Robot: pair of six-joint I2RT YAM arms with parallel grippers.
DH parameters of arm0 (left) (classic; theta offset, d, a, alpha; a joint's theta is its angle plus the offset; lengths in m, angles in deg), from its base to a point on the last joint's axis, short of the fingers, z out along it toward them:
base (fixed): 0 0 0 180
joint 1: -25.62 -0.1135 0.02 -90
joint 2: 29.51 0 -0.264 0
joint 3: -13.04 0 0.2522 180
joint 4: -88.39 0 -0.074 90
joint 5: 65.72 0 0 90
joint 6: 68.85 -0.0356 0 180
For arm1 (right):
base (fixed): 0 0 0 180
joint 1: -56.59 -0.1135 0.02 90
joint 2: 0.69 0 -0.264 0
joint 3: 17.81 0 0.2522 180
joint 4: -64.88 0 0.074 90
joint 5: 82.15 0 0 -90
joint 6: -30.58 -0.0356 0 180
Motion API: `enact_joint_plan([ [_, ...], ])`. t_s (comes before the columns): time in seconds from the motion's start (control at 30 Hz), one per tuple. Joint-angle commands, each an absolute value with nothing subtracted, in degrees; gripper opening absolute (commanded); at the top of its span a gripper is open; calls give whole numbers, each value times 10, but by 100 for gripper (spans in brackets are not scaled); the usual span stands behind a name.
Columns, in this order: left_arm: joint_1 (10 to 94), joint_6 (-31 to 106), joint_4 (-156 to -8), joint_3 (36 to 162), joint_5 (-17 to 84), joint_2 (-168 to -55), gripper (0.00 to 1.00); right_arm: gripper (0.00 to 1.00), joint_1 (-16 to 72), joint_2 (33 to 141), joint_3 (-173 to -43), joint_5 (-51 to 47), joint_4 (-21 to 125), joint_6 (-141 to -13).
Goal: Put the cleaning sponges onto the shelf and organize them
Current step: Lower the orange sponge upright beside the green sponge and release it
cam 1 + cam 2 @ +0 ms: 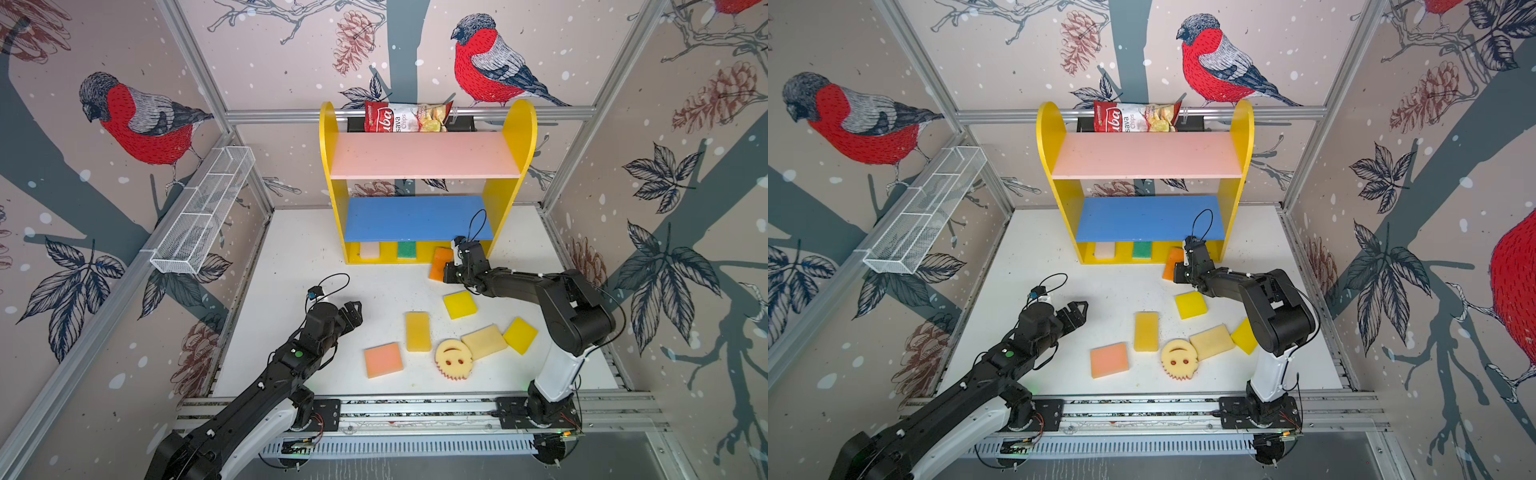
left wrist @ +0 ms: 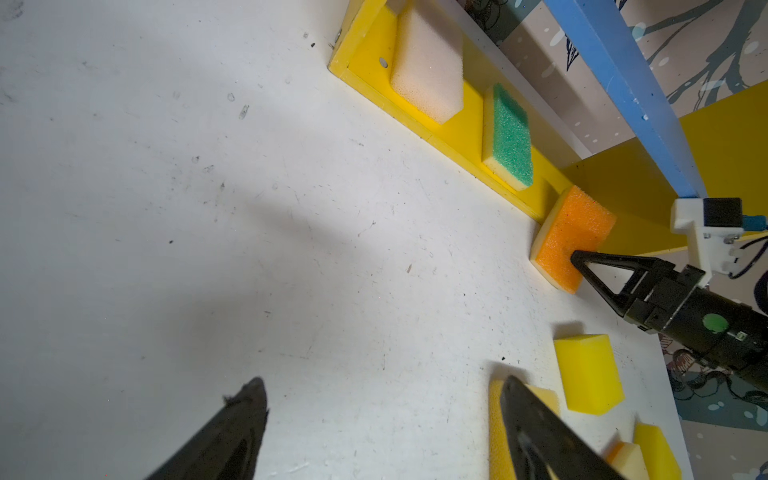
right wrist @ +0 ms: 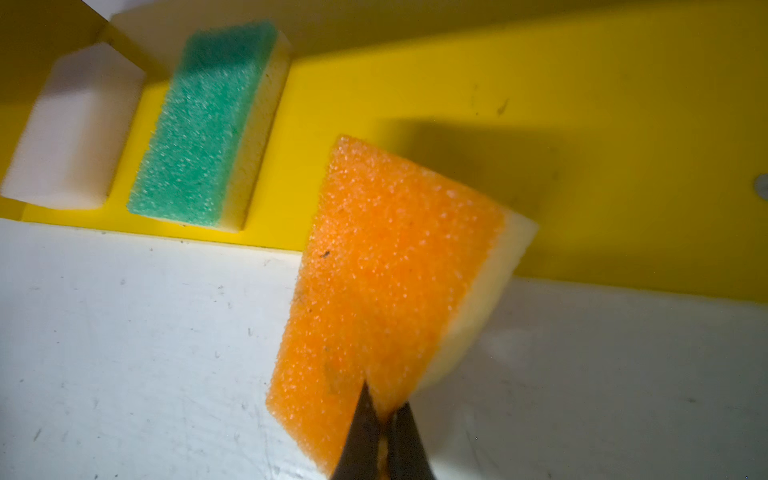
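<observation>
My right gripper is shut on one end of an orange sponge, held tilted with its far end over the front edge of the shelf's yellow base. On that base lie a cream sponge and a green one. My left gripper hangs open over the bare table, left of the loose sponges. Those are a pink one, a dark-yellow one, a round smiley one, a cream one and two yellow ones.
A red-and-white chips bag leans behind the shelf's pink top board. A white wire-mesh rack hangs on the left wall. The pink and blue boards carry nothing. An aluminium rail with both arm bases runs along the table's front.
</observation>
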State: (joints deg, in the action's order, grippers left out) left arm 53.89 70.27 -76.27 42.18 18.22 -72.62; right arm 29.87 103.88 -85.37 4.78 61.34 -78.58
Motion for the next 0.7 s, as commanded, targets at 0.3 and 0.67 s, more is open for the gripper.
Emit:
enact_joint_plan([
  [0.3,538,704,-776,420,185,-719,87,49,294,1021,-848,132,625,-777],
  [0.67,538,705,-779,417,186,-715,87,65,269,942,-801,115,618,-774],
])
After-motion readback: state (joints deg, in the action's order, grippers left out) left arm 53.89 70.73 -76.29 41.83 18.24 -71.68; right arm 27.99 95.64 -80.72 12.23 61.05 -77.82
